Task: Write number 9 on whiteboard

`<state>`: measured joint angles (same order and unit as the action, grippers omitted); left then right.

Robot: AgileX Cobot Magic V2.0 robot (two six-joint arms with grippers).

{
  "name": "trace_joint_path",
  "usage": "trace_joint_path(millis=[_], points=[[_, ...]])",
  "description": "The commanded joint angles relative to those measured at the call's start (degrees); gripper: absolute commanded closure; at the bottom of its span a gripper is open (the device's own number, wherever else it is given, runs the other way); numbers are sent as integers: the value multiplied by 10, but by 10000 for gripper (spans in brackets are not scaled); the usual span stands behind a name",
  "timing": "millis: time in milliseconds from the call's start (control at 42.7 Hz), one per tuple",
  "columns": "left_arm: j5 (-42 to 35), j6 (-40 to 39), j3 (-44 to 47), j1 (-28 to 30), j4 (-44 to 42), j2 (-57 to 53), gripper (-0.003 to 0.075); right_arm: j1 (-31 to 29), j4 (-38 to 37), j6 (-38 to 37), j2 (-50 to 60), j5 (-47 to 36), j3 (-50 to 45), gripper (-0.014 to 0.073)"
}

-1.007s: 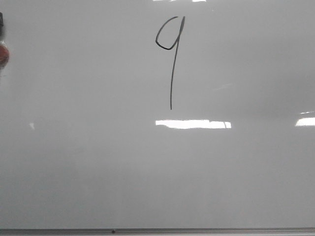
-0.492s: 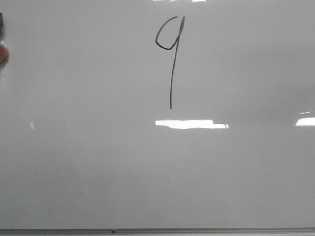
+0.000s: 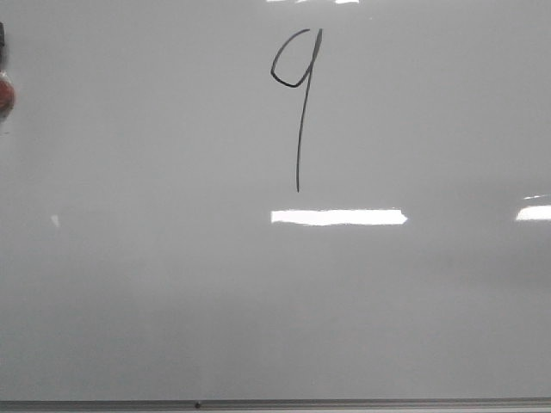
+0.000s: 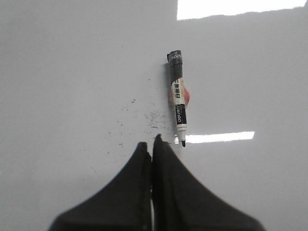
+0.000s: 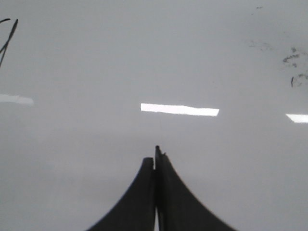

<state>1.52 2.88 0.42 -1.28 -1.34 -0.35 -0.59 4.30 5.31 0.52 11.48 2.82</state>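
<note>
A: Where does the number 9 [image 3: 298, 103] stand?

B: On the whiteboard [image 3: 155, 284], toward the far side and about midway across in the front view. It is a thin black marker digit: a small angular loop at the top and a long straight tail running down toward the near side. A bright rectangular reflection sits just near of the tail's end. A slice of the digit [image 5: 6, 39] also shows at the edge of the right wrist view.

A: And the board itself?

B: A glossy grey-white surface that fills the front view, with a thin grey frame strip [image 3: 344, 403] along the near edge. Faint dark smudges mark it in both wrist views.

A: The marker?

B: A black-and-white marker pen [image 4: 178, 103] lies flat on the whiteboard [image 4: 72, 72], uncapped, its dark tip pointing toward the left gripper [image 4: 152, 144] and lying just beside the fingertips, apart from them. Something reddish shows under its barrel; I cannot tell what.

A: The jaws?

B: The left jaws are pressed together with nothing between them. The right gripper [image 5: 155, 156] is the same: jaws closed on nothing, over bare whiteboard [image 5: 216, 57].

A: Any containers?

B: None that I can point to; at the front view's far left edge there is only a dark-and-red object [image 3: 4, 90], cut off by the frame.
</note>
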Motion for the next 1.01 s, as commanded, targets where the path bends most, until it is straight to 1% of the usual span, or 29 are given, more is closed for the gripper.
trace_joint_path(millis=[0, 70, 117, 726, 984], points=[[-52, -1, 1, 1, 5, -12, 739, -11, -4, 3, 12, -111, -23, 662], [-52, -1, 1, 1, 5, -10, 739, -13, -4, 3, 11, -138, -44, 662], [-52, -1, 1, 1, 5, -10, 739, -13, -4, 3, 11, -124, -40, 662], [-52, -1, 1, 1, 5, -10, 739, -20, -4, 0, 11, -124, -42, 662], [-52, -1, 1, 1, 5, -10, 739, -20, -31, -64, 11, -142, -42, 662]])
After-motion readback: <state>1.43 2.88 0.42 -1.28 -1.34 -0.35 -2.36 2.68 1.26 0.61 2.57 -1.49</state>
